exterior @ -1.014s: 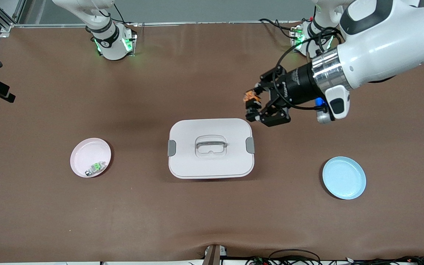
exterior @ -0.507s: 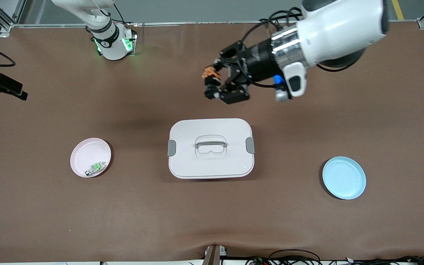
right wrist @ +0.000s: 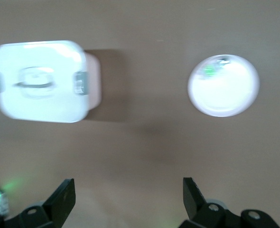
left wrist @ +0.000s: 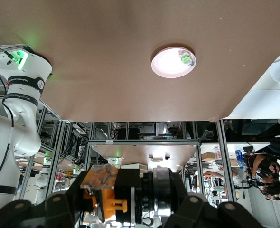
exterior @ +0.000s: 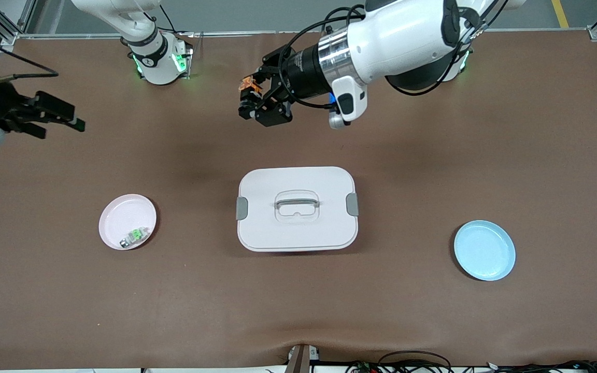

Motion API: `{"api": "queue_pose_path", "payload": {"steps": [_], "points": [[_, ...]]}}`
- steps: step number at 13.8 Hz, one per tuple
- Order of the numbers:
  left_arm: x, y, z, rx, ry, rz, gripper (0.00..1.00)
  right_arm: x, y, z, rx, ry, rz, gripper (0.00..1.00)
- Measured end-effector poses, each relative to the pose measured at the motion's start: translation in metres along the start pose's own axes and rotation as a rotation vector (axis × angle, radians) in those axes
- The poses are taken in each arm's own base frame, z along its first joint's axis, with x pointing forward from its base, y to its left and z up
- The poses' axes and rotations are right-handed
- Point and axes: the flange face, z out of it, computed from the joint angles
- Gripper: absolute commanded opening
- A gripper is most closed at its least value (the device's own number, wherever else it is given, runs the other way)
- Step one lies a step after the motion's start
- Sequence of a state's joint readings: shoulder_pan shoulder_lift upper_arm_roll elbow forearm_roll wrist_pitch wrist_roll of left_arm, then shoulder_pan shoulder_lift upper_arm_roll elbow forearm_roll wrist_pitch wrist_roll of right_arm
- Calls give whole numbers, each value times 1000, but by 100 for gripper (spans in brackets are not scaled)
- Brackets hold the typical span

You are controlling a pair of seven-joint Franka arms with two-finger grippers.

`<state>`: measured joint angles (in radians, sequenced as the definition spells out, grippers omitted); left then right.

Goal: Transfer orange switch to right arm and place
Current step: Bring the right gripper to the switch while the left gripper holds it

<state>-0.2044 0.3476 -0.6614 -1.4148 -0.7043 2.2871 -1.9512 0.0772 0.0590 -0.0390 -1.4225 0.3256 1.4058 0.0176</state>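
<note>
Brown table (exterior: 433,321); left gripper (exterior: 249,101) clamps orange-capped orange switch (exterior: 248,83).

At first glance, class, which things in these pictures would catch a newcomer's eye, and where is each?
The left gripper, up over bare table toward the robots' bases, is shut on the orange switch. The white lidded box sits mid-table, between a pink plate holding a small green-and-clear part and a blue plate. The right gripper hangs open over the right arm's end of the table.

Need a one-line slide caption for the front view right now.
Left gripper carries the orange switch above bare table; open right gripper comes in from the right arm's end.
</note>
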Motion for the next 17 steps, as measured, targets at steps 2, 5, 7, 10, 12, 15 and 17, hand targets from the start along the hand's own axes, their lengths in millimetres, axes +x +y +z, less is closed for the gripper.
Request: {"api": "queue_pose_path", "payload": {"steps": [2, 5, 7, 10, 12, 15, 17], "points": [[0, -2, 8, 3, -4, -1, 12, -1, -23, 3, 95, -8, 15, 100], [-2, -5, 16, -3, -9, 4, 12, -2, -66, 11, 152, -10, 61, 100], [0, -5, 20, 0, -2, 9, 12, -4, -96, 16, 182, -9, 90, 100], [3, -5, 23, 5, 3, 7, 12, -6, -125, 20, 229, -1, 139, 100], [3, -4, 23, 3, 3, 8, 12, -8, -143, 23, 242, 7, 171, 100], [3, -4, 23, 2, 3, 8, 12, -14, -171, 29, 250, 4, 224, 100], [3, -4, 23, 1, 3, 8, 12, -19, -184, 33, 251, -7, 263, 100]]}}
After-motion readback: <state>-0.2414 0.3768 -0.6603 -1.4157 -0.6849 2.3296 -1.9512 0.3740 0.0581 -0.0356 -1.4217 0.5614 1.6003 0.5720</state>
